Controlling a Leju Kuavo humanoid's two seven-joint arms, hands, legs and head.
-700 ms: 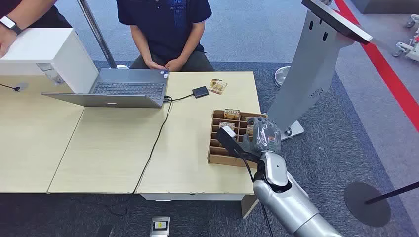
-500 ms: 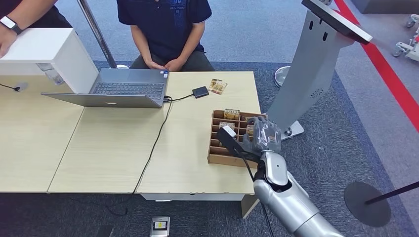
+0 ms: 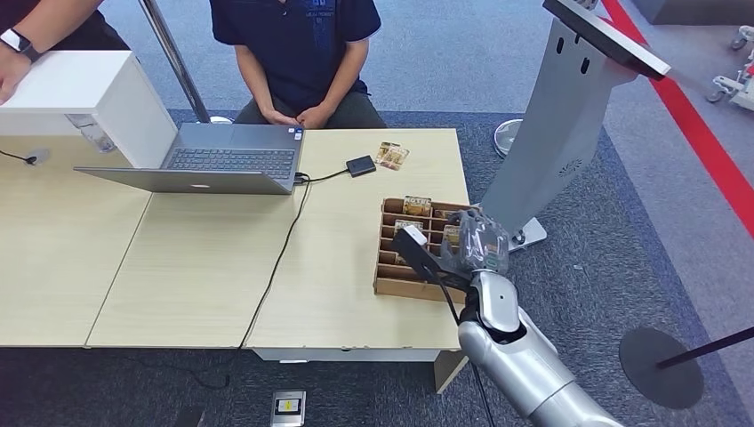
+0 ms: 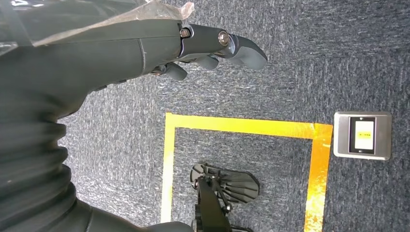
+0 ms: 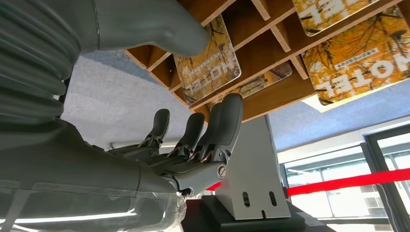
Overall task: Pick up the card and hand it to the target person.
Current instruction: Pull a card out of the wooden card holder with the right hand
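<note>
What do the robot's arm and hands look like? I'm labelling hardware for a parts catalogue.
The right arm is silver and rounded, with a black cable running along it. The right hand is grey under clear plastic wrap, with a ribbed cover and dark fingers. The left hand is similar, with silver screws.

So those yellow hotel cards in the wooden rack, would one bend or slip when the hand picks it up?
The card looks thin, flat and glossy, so probably stiff, light and a bit slippery. Standing in a narrow slot of the wooden rack, it likely slides out rather than tips. The right hand holds nothing.
</note>
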